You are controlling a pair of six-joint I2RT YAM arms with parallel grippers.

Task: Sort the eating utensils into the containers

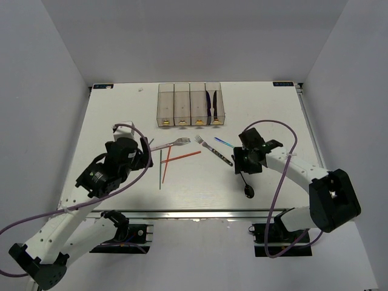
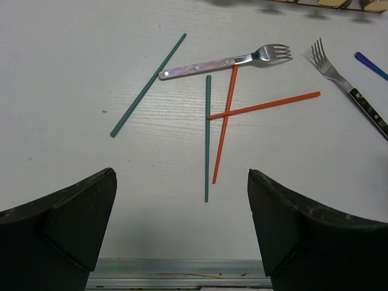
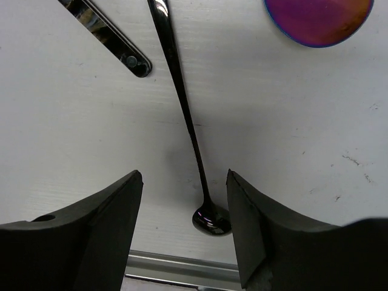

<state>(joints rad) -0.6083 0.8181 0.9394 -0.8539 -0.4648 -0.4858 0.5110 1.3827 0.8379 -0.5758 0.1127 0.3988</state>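
Four clear containers (image 1: 191, 104) stand in a row at the back; the rightmost holds two dark knives (image 1: 212, 103). My right gripper (image 3: 185, 176) is open and low, its jaws straddling the thin handle of a dark spoon (image 3: 188, 121) without touching it; the spoon's bowl (image 1: 248, 191) lies toward the near edge. An iridescent spoon bowl (image 3: 318, 21) and a dark fork handle (image 3: 109, 33) lie just beyond. My left gripper (image 2: 182, 176) hangs open and empty, short of two red chopsticks (image 2: 224, 124), two teal chopsticks (image 2: 207, 139) and a pale-handled fork (image 2: 224, 62).
A second, dark-handled fork (image 2: 348, 88) lies right of the chopsticks, next to a blue handle (image 2: 371, 65). An aluminium rail (image 1: 182, 213) runs along the near table edge. Purple cables loop beside both arms, and white walls close in the table (image 1: 121, 115).
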